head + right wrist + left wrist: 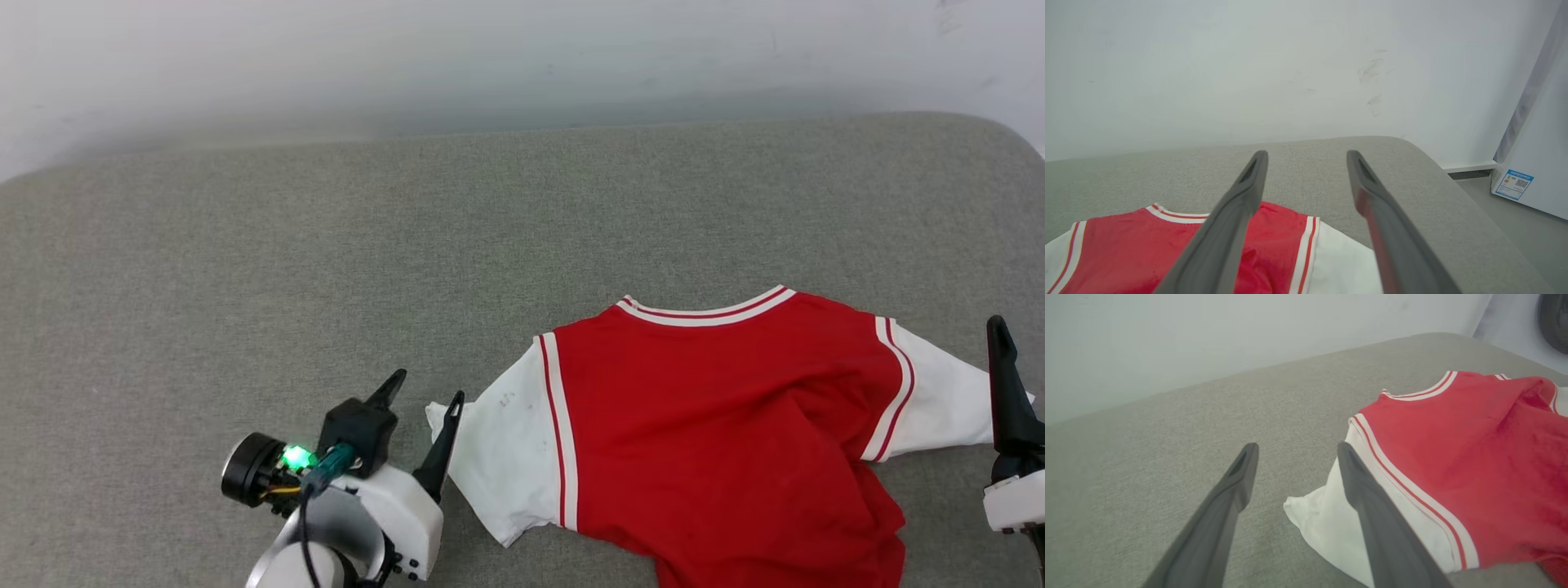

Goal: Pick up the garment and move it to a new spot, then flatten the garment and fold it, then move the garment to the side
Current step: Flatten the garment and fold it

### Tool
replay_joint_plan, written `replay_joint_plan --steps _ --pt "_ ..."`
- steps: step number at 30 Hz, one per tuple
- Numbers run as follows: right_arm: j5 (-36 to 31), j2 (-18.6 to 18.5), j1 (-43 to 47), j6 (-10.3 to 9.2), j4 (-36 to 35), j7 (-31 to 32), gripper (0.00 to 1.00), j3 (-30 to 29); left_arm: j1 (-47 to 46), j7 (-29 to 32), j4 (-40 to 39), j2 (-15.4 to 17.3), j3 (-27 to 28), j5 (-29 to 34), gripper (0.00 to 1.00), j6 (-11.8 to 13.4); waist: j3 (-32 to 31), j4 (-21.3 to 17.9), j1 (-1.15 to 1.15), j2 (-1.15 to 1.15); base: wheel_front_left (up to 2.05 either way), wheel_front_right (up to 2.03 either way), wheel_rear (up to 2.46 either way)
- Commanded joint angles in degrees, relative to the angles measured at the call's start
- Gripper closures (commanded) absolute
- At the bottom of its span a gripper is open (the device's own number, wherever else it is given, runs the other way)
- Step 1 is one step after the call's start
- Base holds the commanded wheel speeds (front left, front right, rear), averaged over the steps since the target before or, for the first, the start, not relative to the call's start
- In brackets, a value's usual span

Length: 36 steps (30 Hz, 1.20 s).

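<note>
Plenty of bare grey cushion (326, 245) can be crossed at the back and over most of the left half. The front right is taken up by the garment (718, 408); the far edge is closed off by the wall (490, 49).

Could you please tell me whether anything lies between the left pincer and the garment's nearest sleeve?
Nothing visible does. The open left pincer sits right at the tip of the garment's white sleeve, with bare grey cushion beside them. Whether they touch is unclear.
</note>
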Motion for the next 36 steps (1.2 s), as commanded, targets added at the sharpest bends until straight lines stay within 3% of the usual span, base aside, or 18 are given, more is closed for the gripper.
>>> replay_joint_plan --steps 1,6,15,25,28,29,30,31,36 --pt "-0.70 0.39 0.49 -0.06 -0.59 -0.13 0.00 -0.26 -1.14 2.41 -0.04 0.78 -0.58 0.32 0.00 -0.13 0.63 -0.32 0.01 0.00 0.00 0.00 0.00" --pt "-1.97 1.61 -0.61 -0.06 -2.35 -2.00 0.00 -2.33 -5.19 17.57 -1.23 3.55 -3.56 -0.01 0.00 -0.75 2.31 -1.10 0.01 0.00 0.00 0.00 0.00" --pt "-1.86 2.65 -1.60 -0.06 -2.58 -1.45 0.00 -2.09 -8.63 32.10 -0.43 7.33 -7.06 -1.61 0.00 -1.03 4.36 -2.74 0.01 0.00 0.00 0.00 0.00" --pt "-1.49 2.91 -2.17 -0.06 -2.76 -1.13 0.00 -0.81 -12.28 32.83 3.70 8.70 -7.94 -0.90 0.00 0.33 7.42 -3.88 0.01 0.00 0.00 0.00 0.00" --pt "-1.60 2.88 -2.07 -0.06 -2.40 -1.34 0.00 -0.73 -12.10 35.04 5.79 8.32 -9.19 -2.74 0.00 -0.30 7.81 -4.02 0.01 0.00 0.00 0.00 0.00" --pt "-1.68 2.91 -2.09 -0.06 -2.24 -1.35 0.00 -0.72 -11.85 35.91 6.43 8.37 -9.78 -3.46 0.15 -0.56 7.92 -4.08 0.01 0.00 0.00 0.00 0.00" --pt "-1.84 2.92 -2.16 -0.06 -2.11 -1.37 0.00 -0.66 -11.48 36.57 7.04 8.46 -10.30 -4.24 0.80 -0.79 8.01 -4.14 0.01 0.00 0.00 0.00 0.00" --pt "-1.96 2.94 -2.30 -0.06 -1.98 -1.40 0.00 -0.58 -11.16 36.83 7.42 8.57 -10.70 -4.86 1.00 -0.93 8.06 -4.18 0.01 0.00 0.00 0.00 0.00" --pt "-2.35 2.29 -1.98 -0.06 -1.46 -0.58 0.00 -0.72 -10.49 32.32 6.30 8.82 -9.04 -6.13 1.00 0.78 7.50 -3.23 0.01 0.00 0.00 0.00 0.00"
